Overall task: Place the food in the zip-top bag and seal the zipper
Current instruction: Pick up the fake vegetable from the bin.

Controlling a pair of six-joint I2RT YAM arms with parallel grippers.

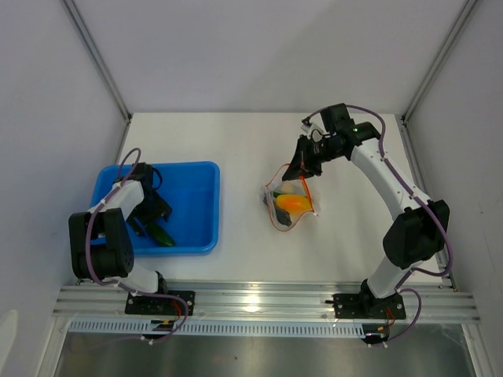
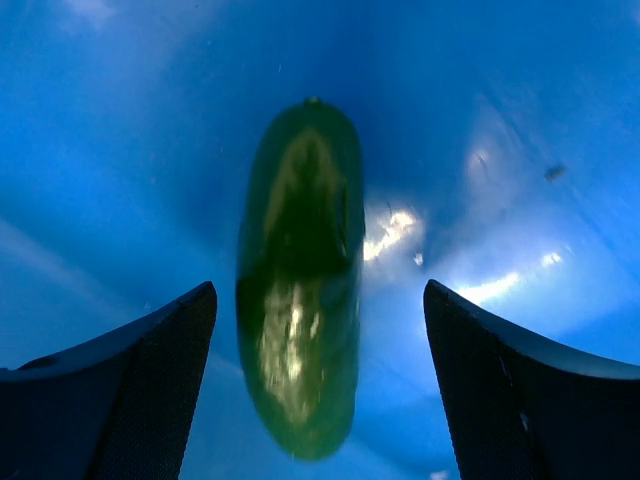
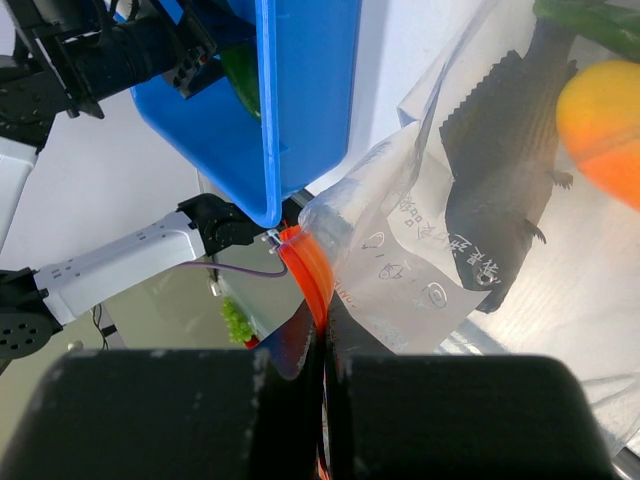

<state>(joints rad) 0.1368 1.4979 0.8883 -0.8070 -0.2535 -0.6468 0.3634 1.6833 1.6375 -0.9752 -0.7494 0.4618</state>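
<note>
A dark green, cucumber-like piece of food lies on the floor of the blue tray. My left gripper is open and straddles it, with a gap on each side. In the top view the left gripper is down inside the tray beside that green piece. The clear zip-top bag rests on the table with a yellow-orange piece inside. My right gripper is shut on the orange-red zipper at the bag's edge and lifts it. Through the plastic I see the orange piece and a green piece.
A dark grey, jagged-edged shape shows through the bag. The tray's wall stands left of the bag. White enclosure walls ring the table, and a metal rail runs along the near edge.
</note>
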